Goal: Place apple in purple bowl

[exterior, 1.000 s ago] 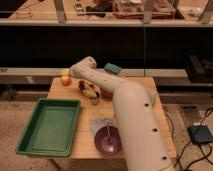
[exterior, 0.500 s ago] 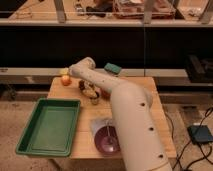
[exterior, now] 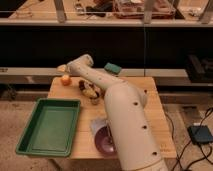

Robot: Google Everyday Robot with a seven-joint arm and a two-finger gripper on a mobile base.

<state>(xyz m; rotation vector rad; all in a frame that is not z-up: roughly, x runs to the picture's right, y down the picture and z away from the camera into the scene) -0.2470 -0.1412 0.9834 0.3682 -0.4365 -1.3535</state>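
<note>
tool (exterior: 90,92) near tabletop (exterior: 152,112) far edge, grip cannot tell | apple (exterior: 65,80) far-left corner, apart | purple bowl (exterior: 104,143) near edge

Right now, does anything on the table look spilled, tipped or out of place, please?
Nothing stands out. The apple rests near the far left corner of the table, the purple bowl sits level at the front, partly hidden by the arm, and the gripper is near the far edge, beside the apple.

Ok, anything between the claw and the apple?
Nothing visible. The claw hangs beside the apple, with only open air between them. The arm hides part of the bowl.
</note>
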